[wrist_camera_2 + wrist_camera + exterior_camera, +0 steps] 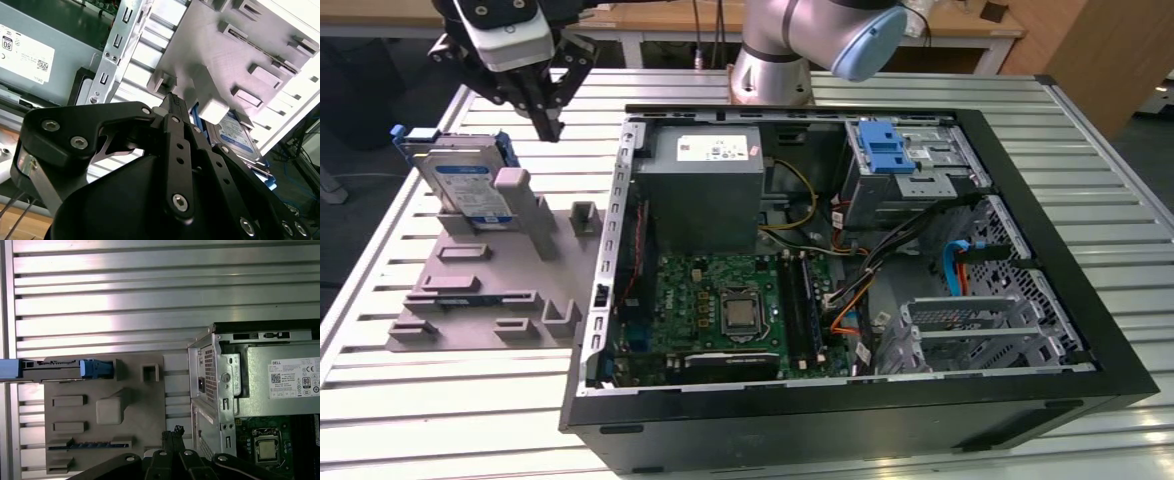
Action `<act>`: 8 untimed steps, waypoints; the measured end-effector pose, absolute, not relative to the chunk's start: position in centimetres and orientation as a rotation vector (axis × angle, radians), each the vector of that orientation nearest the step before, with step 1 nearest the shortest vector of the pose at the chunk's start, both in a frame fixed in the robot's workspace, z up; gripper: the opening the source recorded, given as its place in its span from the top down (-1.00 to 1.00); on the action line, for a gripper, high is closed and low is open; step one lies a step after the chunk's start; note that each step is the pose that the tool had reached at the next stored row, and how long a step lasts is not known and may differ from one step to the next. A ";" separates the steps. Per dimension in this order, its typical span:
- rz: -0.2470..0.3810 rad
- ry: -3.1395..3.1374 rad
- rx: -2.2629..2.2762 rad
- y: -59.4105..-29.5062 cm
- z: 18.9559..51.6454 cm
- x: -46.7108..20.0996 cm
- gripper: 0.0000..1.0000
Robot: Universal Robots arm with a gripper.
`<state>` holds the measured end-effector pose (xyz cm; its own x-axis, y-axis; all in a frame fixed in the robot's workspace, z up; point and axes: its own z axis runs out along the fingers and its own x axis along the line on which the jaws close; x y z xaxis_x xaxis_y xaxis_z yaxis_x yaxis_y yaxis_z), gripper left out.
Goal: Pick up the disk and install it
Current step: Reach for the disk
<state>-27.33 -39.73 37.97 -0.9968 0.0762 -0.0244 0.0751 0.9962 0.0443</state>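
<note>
Closest to the camera in the second wrist view, the gripper [174, 102] is clenched on nothing. In the exterior view the disk [460, 185] stands at 10 o'clock in a grey holder [480, 300], its long axis upright, label facing 6 o'clock, the gripper at its 1 o'clock.

One disk [464, 188], one grey fixture [480, 300], one open computer case [854, 412], one power supply [707, 200], one claw [548, 132]
</note>
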 end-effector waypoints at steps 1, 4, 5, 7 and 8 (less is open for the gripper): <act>0.068 3.113 0.118 -39.7 38.0 -27.4 0.79; 0.068 3.113 0.118 -39.7 37.9 -27.7 0.79; 0.068 3.113 0.118 -39.7 37.9 -27.8 0.79; 0.068 3.113 0.118 -39.7 37.9 -27.9 0.79; 0.068 3.113 0.118 -39.7 37.9 -28.0 0.79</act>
<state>-28.01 -39.71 37.91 -0.9968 0.0762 -0.0244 0.0750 0.9962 0.0444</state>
